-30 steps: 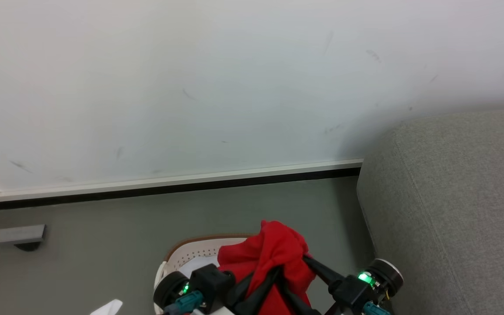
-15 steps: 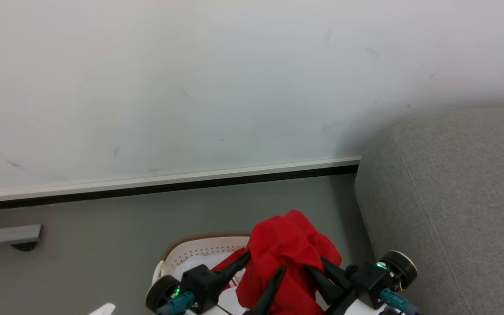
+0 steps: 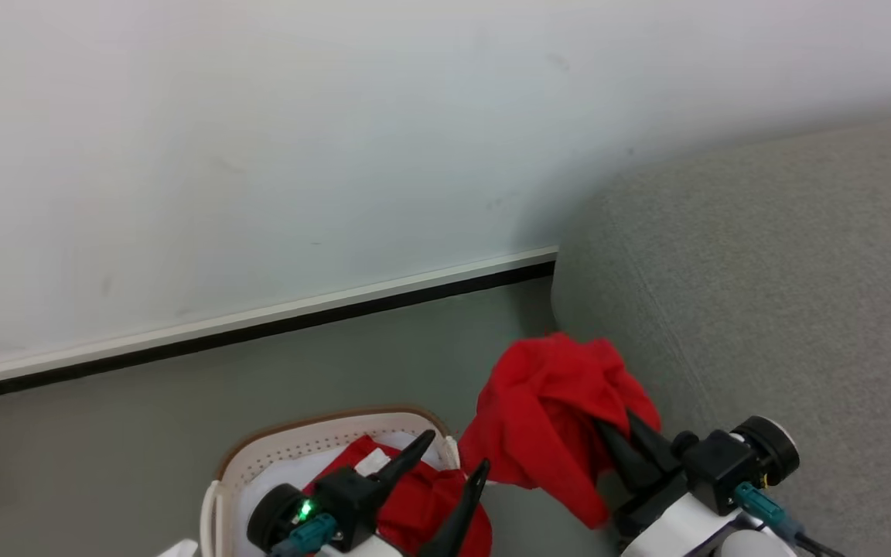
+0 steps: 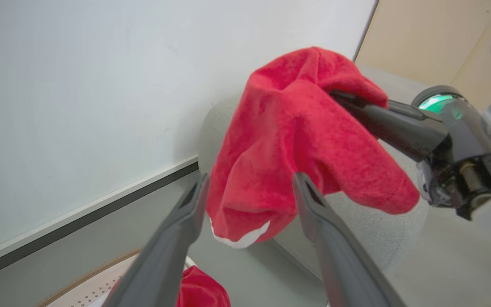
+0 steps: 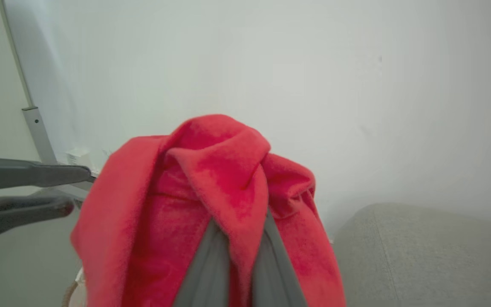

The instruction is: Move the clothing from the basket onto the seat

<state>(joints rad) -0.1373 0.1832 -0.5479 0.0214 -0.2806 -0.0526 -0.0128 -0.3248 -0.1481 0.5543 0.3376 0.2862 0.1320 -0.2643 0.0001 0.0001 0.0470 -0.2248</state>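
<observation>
As you take stock from the head camera, enter the right hand [image 3: 631, 433] first: lower right of frame, fingers together, clamped on the clothing [image 3: 554, 394]. Next, the clothing: a red bundle held up above the floor [image 3: 144, 418], right of the basket [image 3: 314, 441], overlapping the left edge of the seat [image 3: 762, 309] in frame, not lying on it. A white trim edge shows at its lowest fold in the left wrist frame. Then the left hand [image 3: 455, 452]: lower centre, fingers apart, nothing between them, tips over the basket's right side. Basket: bottom centre-left, on the floor, more red cloth inside; whether that joins the held bundle you cannot tell. Seat: grey, right half of frame. Last, the wall [image 3: 260, 139]: white, upper frame, skirting [image 3: 260, 316] at its foot.
</observation>
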